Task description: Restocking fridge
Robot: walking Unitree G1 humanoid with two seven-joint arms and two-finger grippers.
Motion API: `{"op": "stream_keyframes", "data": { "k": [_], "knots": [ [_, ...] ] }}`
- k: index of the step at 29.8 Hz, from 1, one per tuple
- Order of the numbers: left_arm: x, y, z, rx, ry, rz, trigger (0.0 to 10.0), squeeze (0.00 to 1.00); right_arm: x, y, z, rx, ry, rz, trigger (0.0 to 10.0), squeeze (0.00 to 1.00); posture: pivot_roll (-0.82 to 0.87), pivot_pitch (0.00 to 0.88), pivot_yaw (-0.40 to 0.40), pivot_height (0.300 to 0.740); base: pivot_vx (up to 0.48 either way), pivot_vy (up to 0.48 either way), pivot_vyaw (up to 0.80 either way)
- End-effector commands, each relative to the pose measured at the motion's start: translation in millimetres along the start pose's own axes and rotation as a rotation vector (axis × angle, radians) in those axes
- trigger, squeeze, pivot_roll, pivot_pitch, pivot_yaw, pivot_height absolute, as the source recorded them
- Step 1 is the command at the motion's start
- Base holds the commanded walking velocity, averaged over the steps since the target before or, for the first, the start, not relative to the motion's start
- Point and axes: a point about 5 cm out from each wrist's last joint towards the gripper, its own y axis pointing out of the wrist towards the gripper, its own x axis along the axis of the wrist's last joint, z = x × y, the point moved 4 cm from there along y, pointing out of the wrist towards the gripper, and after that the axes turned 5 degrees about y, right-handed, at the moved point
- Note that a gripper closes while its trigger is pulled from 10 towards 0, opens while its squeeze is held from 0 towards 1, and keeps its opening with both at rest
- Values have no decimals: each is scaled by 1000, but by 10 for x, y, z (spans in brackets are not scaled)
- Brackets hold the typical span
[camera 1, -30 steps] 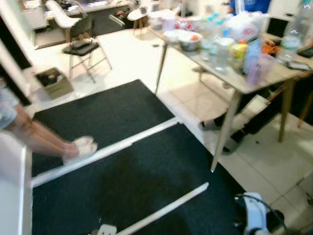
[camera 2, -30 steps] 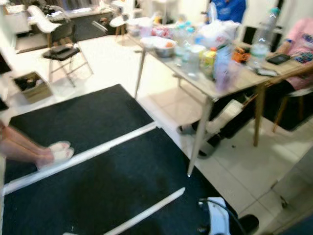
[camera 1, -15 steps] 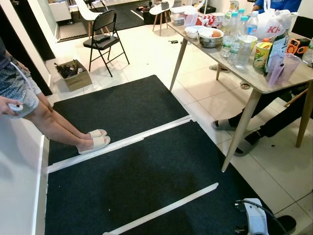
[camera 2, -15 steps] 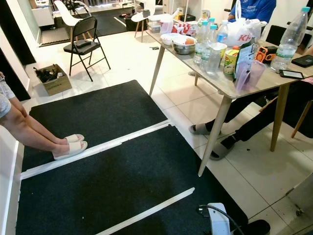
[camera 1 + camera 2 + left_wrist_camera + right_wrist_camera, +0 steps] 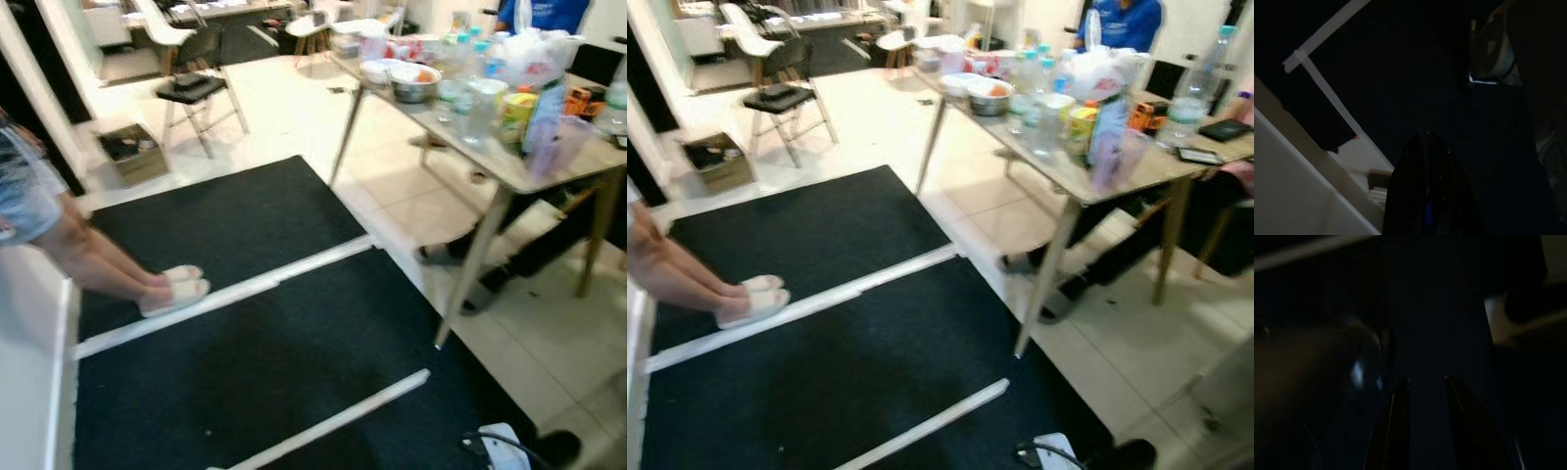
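A wooden table point(image 5: 1148, 164) stands at the right, loaded with groceries: water bottles point(image 5: 1023, 82), a metal bowl point(image 5: 990, 91) holding something orange, a yellow can point(image 5: 1080, 127), a white bag point(image 5: 1095, 70) and a tall clear bottle point(image 5: 1201, 84). The picture is a little blurred. In the dark left wrist view my left gripper point(image 5: 1426, 139) hangs over a black mat with its fingers pressed together and nothing in them. In the right wrist view my right gripper point(image 5: 1425, 380) hangs low in the shade, its two fingers apart and holding nothing.
Black mats point(image 5: 255, 352) with white tape strips cover the floor ahead. A person's legs in white slippers point(image 5: 172, 290) stand at the left by a white edge point(image 5: 29, 392). A folding chair point(image 5: 196, 93) and cardboard box point(image 5: 129, 157) sit farther back. Seated people's legs point(image 5: 1087, 264) are under the table.
The whole picture has shifted slightly and turned blurry, so the camera is moving. The person, the table and the things on it stay where they were.
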Motion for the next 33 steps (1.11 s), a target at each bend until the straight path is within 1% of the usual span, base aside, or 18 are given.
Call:
{"op": "stream_keyframes", "data": {
  "k": [1,10,18,21,23,24,25,28,30,33],
  "knots": [
    [199,8,0,-5,11,-65,10000,0,98,5,9,3,-19,-22,10000,0,-46,0,13,740,289,0,0],
    [208,8,4,-3,12,-68,10000,0,121,2,-10,-3,-24,-28,10000,0,-43,0,5,740,299,0,0],
    [202,16,-47,-15,17,-63,10000,0,118,-20,-120,-30,-21,-26,10000,0,-58,0,-6,740,307,0,0],
    [199,15,-40,-15,16,-63,10000,0,99,-20,-119,-31,-18,-19,10000,0,-57,0,-11,740,304,0,0],
    [200,6,19,4,-28,-71,10000,0,62,-10,-73,-25,-23,-9,10000,0,-54,0,6,740,298,0,0],
    [201,2,42,8,-36,-72,10000,0,49,-6,-55,-25,-22,-5,10000,0,-57,0,14,740,296,0,0],
    [201,2,42,8,-36,-72,10000,0,49,-6,-55,-25,-22,-5,10000,0,-57,0,14,740,296,0,0],
    [180,-13,121,20,-25,-64,10000,0,26,10,20,-20,-19,1,10000,0,-65,0,38,740,300,0,0],
    [175,-18,142,24,-23,-62,10000,0,22,15,43,-19,-20,2,10000,0,-65,0,38,740,300,0,0],
    [208,-30,217,41,-35,-67,10000,0,11,27,114,-7,-24,6,10000,0,-71,0,47,740,303,0,0]
  ]
}}
